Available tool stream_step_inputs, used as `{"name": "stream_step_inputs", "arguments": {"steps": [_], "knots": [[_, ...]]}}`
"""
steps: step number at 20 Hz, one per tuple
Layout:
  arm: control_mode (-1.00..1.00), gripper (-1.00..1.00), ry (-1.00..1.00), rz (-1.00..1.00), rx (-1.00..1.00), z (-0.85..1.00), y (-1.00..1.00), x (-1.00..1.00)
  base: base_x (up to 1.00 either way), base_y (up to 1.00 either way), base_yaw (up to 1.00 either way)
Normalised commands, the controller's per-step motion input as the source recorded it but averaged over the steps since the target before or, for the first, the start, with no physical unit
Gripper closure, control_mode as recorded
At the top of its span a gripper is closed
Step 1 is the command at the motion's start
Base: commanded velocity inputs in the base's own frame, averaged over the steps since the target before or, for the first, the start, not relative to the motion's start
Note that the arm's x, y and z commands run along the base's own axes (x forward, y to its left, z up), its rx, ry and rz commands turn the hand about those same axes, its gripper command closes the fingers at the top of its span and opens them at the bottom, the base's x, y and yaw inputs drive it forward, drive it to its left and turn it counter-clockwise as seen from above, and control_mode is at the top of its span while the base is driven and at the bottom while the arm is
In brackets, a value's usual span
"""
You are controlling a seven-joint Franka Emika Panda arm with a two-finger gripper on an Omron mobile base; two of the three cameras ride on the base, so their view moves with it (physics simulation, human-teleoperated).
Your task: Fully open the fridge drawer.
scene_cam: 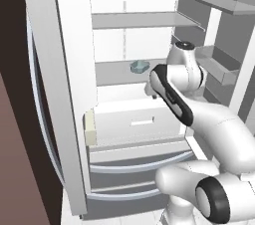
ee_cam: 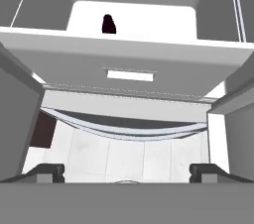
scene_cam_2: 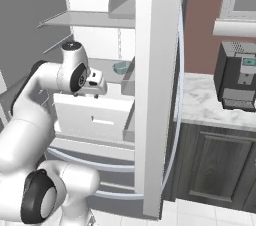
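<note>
Fridge drawer (ee_cam: 130, 64) stands pulled out, its slot handle (ee_cam: 130, 75) untouched. Gripper (ee_cam: 127, 172) hovers above and in front, fingers (ee_cam: 47, 171) spread apart, holding nothing.

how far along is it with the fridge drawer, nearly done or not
Partly done, it seems. The fridge drawer is already pulled out some way: the hand view looks down into its open top, where a small dark thing sits. The gripper hangs in front of the drawer with its jaws spread, holding nothing. Left: take the slot handle and pull further, if it has travel left.
</note>
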Motion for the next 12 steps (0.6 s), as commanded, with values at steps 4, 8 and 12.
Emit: {"name": "stream_step_inputs", "arguments": {"steps": [4,8,12], "knots": [[-1.00,-1.00,0.00,0.00,0.00,-0.27,0.00,0.39,0.00,0.00,0.00],[-1.00,-1.00,0.00,0.00,0.00,-0.14,0.00,0.37,0.00,0.00,0.00],[-1.00,-1.00,0.00,0.00,0.00,-0.16,0.00,0.38,0.00,0.00,0.00]]}}
